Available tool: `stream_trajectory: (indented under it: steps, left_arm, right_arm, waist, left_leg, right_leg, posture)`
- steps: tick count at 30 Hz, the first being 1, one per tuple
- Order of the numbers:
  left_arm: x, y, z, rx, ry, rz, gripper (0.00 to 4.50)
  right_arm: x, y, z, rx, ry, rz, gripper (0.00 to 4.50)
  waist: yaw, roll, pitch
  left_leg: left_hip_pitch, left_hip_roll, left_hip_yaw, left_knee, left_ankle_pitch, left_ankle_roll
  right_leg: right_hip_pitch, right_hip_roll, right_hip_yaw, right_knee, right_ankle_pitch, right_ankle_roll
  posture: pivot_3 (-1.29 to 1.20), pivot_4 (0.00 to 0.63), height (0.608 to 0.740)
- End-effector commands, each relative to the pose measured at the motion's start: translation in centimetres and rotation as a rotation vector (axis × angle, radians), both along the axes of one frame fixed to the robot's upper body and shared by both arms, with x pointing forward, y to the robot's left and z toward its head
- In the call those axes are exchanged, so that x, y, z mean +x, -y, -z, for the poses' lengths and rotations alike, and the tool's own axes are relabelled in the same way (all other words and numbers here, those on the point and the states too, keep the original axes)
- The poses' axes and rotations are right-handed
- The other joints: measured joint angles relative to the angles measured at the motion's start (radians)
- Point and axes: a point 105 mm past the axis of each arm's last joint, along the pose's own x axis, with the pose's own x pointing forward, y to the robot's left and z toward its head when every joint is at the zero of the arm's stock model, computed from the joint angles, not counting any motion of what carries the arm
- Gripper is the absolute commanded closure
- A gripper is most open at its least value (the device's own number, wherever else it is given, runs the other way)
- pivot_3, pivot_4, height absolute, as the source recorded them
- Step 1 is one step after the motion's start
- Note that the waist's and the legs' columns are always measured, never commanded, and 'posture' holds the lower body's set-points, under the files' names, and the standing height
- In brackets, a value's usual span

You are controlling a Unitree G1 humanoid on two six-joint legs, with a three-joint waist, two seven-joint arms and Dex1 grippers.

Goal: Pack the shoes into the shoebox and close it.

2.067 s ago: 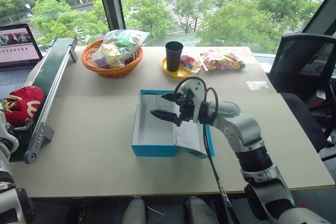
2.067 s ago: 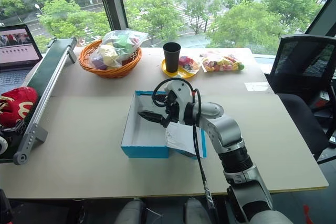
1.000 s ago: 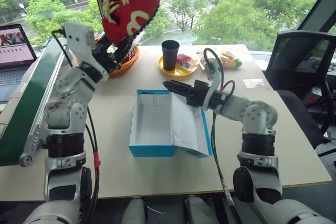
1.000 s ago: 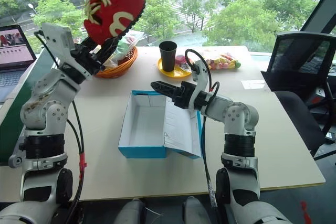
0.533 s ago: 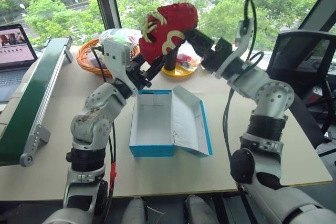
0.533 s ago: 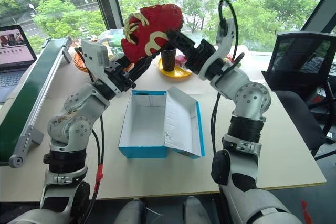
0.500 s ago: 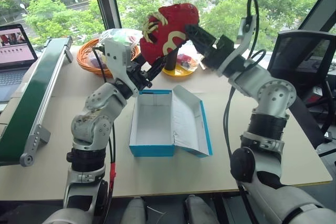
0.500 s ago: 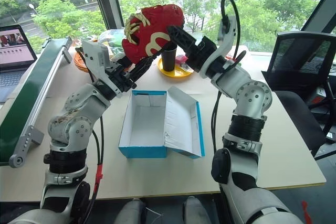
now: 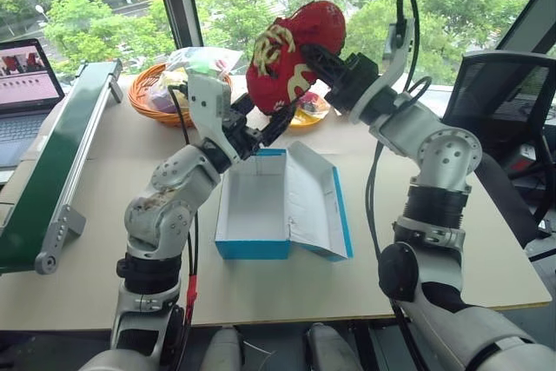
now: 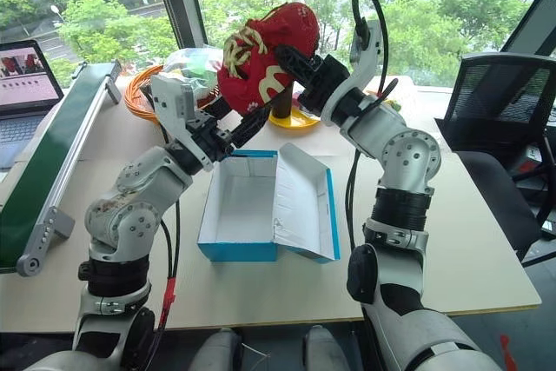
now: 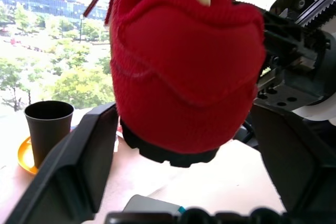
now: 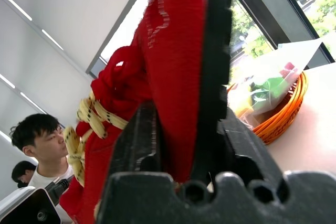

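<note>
Beige table [image 9: 104,241], blue shoebox [image 9: 252,245], window greenery [image 9: 95,23]

One red shoe [image 9: 291,54], one blue shoebox [image 9: 252,249] (lid open), one cup [image 11: 47,129].

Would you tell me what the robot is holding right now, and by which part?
The right gripper clamps the red shoe across its sole edge and side. The left gripper stands open around its other end.

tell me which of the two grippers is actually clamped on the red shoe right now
The right gripper: its fingers pinch the shoe by its sole and side. The left gripper stands wide open, its fingers apart on either side of the shoe.
</note>
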Motion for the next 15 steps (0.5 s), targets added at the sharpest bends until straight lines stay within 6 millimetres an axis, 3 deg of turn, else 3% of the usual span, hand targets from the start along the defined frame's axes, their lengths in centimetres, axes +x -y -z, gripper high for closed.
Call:
stream_trajectory:
  steps: [1,5,9,13,15]
  left_arm:
    - [-1.2,-1.8,-0.8,0.064,0.056,-0.013,0.0]
    - [-1.4,-5.3,1.3,0.311,0.034,-0.069,0.0]
    - [-2.0,-9.3,3.0,0.511,-0.034,-0.099,0.0]
    - [-2.9,-9.7,4.5,0.614,-0.065,-0.056,0.0]
    - [-3.1,-9.6,5.0,0.618,-0.074,-0.048,0.0]
  right_arm:
    - [-0.1,0.4,-1.9,-0.02,0.069,0.046,4.08]
    - [0.4,-0.1,-1.4,-0.174,0.026,0.097,4.1]
    - [-0.1,-1.9,0.7,-0.427,-0.043,0.094,4.1]
    - [-0.8,-2.7,3.5,-0.623,-0.153,0.072,4.1]
    - [-1.3,-3.1,5.2,-0.635,-0.285,0.005,4.1]
  waist:
    - [-0.001,0.0,0.0]
    - [-0.009,0.001,0.001]
    - [-0.02,0.003,0.002]
    - [-0.015,0.003,0.002]
    - [-0.011,0.003,0.002]
  left_leg:
    - [0.0,0.0,0.0,0.0,0.0,0.0]
    - [0.0,0.0,0.0,-0.001,0.0,0.0]
    - [0.0,0.001,0.001,-0.002,0.0,0.0]
    - [0.0,0.001,0.001,-0.003,0.0,0.0]
    - [-0.001,0.001,0.0,-0.003,0.0,0.0]
  right_leg:
    - [0.0,0.0,0.0,0.0,0.0,0.0]
    - [-0.001,0.0,0.0,0.0,0.0,0.0]
    - [-0.002,0.001,0.0,0.0,0.0,-0.001]
    - [-0.002,0.0,0.0,-0.001,-0.001,-0.002]
    - [-0.002,0.0,0.0,-0.001,-0.001,-0.002]
  posture:
    - [0.0,0.15,0.734]
    - [0.0,0.15,0.734]
    - [0.0,0.15,0.734]
    - [0.0,0.15,0.734]
    - [0.0,0.15,0.734]
